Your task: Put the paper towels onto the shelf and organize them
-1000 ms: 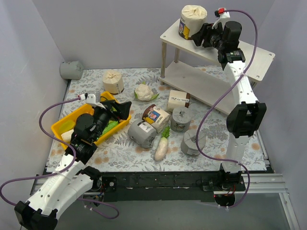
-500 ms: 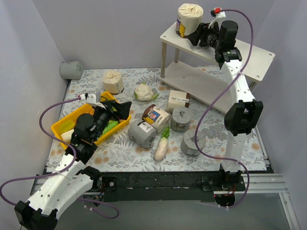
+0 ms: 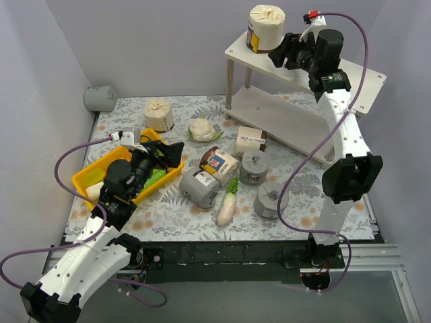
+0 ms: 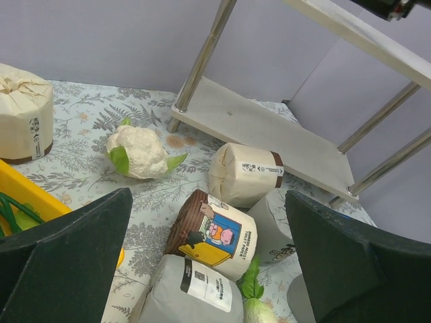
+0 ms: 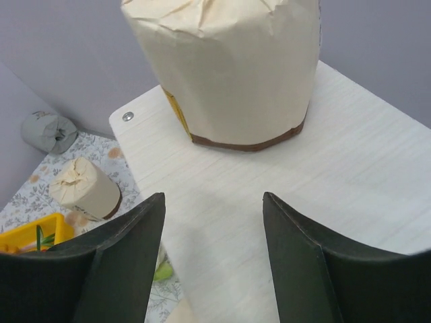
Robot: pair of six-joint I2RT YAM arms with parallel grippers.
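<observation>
- The right gripper [image 3: 277, 52] hangs over the top board of the shelf [image 3: 357, 81] with its jaws parted and nothing between them; the cream roll [image 3: 267, 28] stands just beyond the fingertips, toward the shelf's far left corner, clear of both fingers in the wrist view
- That cream roll sits upright on the top board with its long axis vertical, pleated end up, a brown band round its foot and a strip of yellow label on its side; it looks placed
- Seven rolls are not yet on the shelf: a side-lying cream roll [image 3: 249, 141] just in front of the lower board, a picture-labelled roll [image 3: 219, 161] and three grey rolls [image 3: 254, 168] further out in front, and an upright cream roll [image 3: 159, 114] and a lone grey roll [image 3: 100, 98] well to the shelf's left
- The side-lying cream roll seems the handiest next pick: its long axis runs roughly along the lower board's front edge, and the right arm is the nearer one, so the jaws would have to drop from the top board and close across that axis
- The left gripper [image 3: 174, 153] hovers well left of the shelf above the yellow tray [image 3: 94, 176], its jaws spread wide and empty, facing the picture-labelled roll
</observation>
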